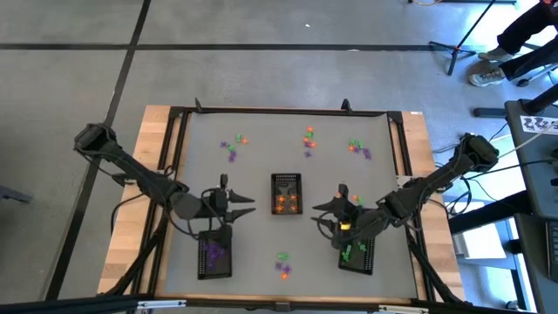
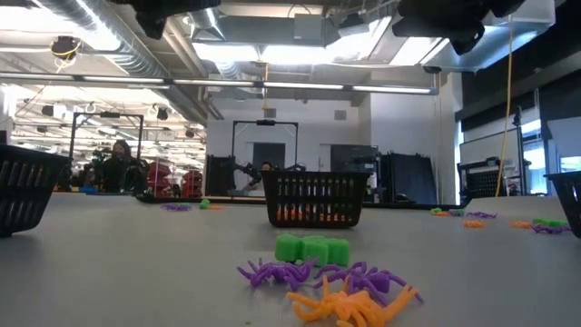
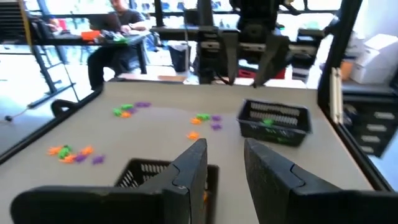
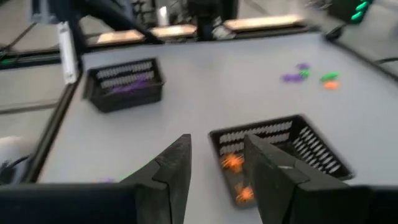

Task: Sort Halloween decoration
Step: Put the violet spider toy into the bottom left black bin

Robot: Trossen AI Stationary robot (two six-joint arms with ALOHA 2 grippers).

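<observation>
1. Trinkets [image 1: 309, 136] lie in small mixed clusters across the far half of the counter [image 1: 261, 157], plus one cluster near the front edge [image 1: 283, 264]; we judge most sorting is not yet done.
2. Three black trays take one colour each: the centre tray [image 1: 286, 194] holds orange, the left tray [image 1: 214, 254] purple, the right tray [image 1: 357, 253] green.
3. Left gripper [image 1: 250, 203] hangs just beside the centre tray; its wrist view shows the fingers [image 3: 189, 171] apart with nothing between.
4. Right gripper [image 1: 319, 208] hangs on the tray's other side, fingers [image 4: 174, 168] apart, empty too.
5. We judge both are moving over the middle between picks, ready to reach for the far clusters.
</observation>
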